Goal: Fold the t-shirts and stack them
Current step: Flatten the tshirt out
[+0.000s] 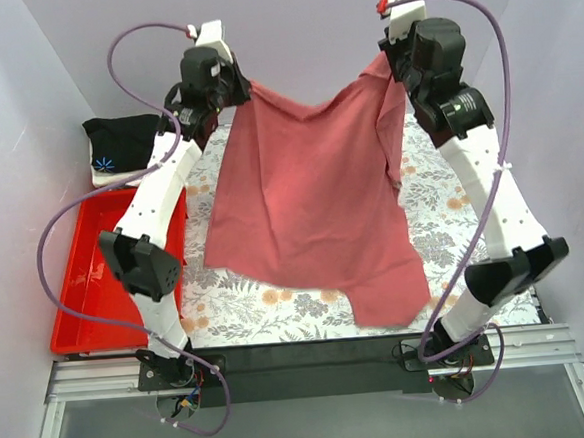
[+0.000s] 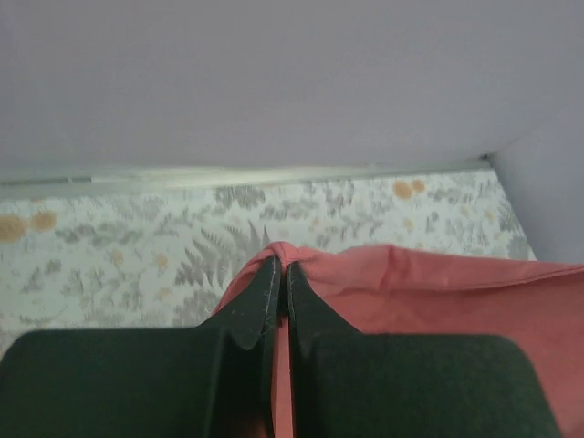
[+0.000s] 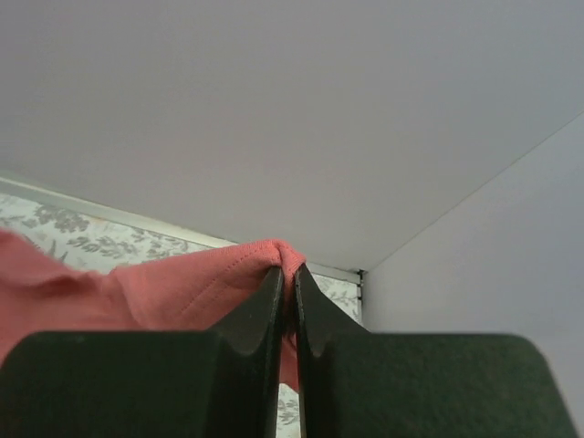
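The counter (image 1: 441,194), covered in a leafy print, was largely hidden under the salmon-red t-shirt (image 1: 311,198), which was hung by its far edge and draped down toward the near edge, so that its long axis ran from far to near. Its lower end appeared to rest on the counter, closer to the right arm's base. The held edge sagged in the middle, between two raised corners set well apart. The red tray (image 1: 87,293) was seen at the left, beside the left arm, and the black t-shirt (image 1: 121,141) lay folded beyond it, well apart from the hanging cloth. One corner was clamped in the left gripper (image 2: 281,269) and the other in the right gripper (image 3: 287,274), both pressed together on the fabric, so neither arm was judged nearer. A folded white shirt could be made out under the black one. The sleeves and collar could not be told apart in the folds.
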